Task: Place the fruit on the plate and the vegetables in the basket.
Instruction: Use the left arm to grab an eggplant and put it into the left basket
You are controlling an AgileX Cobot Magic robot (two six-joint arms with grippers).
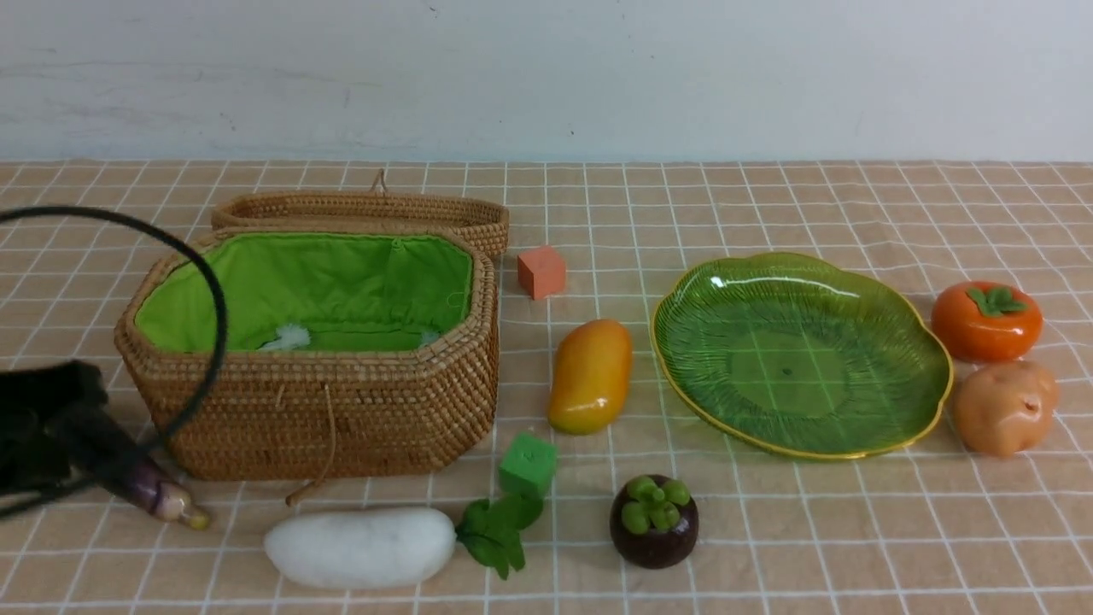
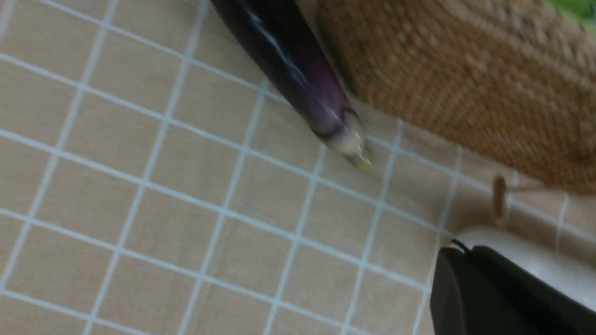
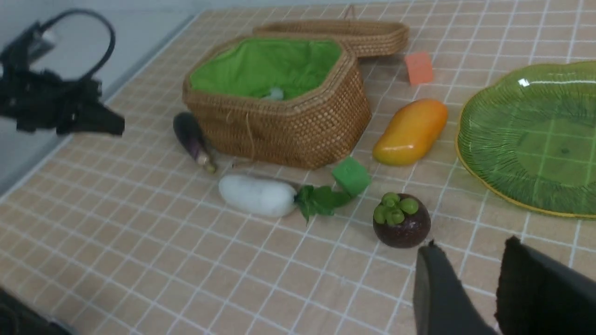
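A tan cloth ruled in white squares covers the desk (image 1: pixel 820 538), lying flat with faint creases. Behind it rises a pale grey-white wall (image 1: pixel 598 77), scuffed in places.

The wicker basket (image 1: pixel 316 418) stands on the robot's left with its lid (image 1: pixel 359 209) folded back behind it and the bright green lining showing. The eggplant (image 1: pixel 162 497) lies on the cloth just beside the basket's left front corner. The white radish (image 1: pixel 359 547) lies in front of the basket, its leaves pointing right toward a small green cube (image 1: pixel 528 463).

The mango (image 1: pixel 591 376) rests between the basket and the green glass plate (image 1: pixel 803 282). An orange cube (image 1: pixel 541 272) sits behind it, and the mangosteen (image 1: pixel 654 521) is nearer the robot. To the plate's right — off it, on the cloth — are the persimmon (image 1: pixel 986 320) and, just in front of it, the potato (image 1: pixel 1003 406).

The left tool (image 2: pixel 465 279) hangs closed above the desk's left side, holding nothing and apart from the eggplant. The right tool (image 3: pixel 471 244) hovers high up, well away from the mangosteen, with its fingers parted — nothing between them.
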